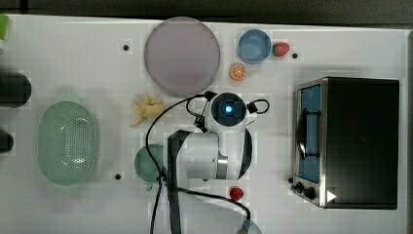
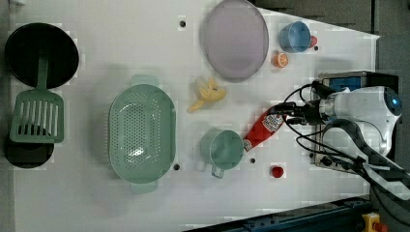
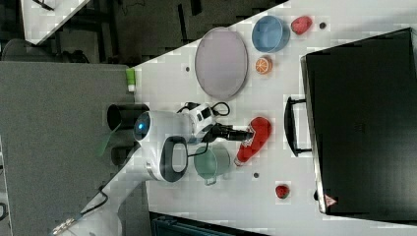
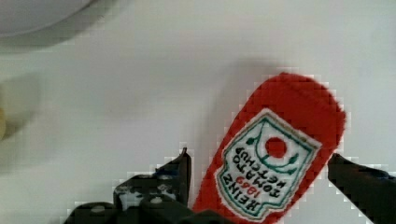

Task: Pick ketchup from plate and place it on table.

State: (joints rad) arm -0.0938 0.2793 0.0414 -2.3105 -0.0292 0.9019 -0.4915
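Your claw is spread wide – a finger each side of the ketchup, w/ gaps, gripping nothing. Bottle lies on the worktop just right of the green cup in the left view – well off the plate.

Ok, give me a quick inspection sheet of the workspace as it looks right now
Surface: white table with dark bolt holes.
Job's things: ketchup lies on the table by the green cup; plate bare.
Clutter: green basket, banana, blue bowl, orange slice, strawberry, red ball, toaster oven, spatula.
Grippers: gripper open, fingers either side of the ketchup with gaps.
Cables: black cables loop along the arm.
Surroundings: dark blue rail along the table edge.
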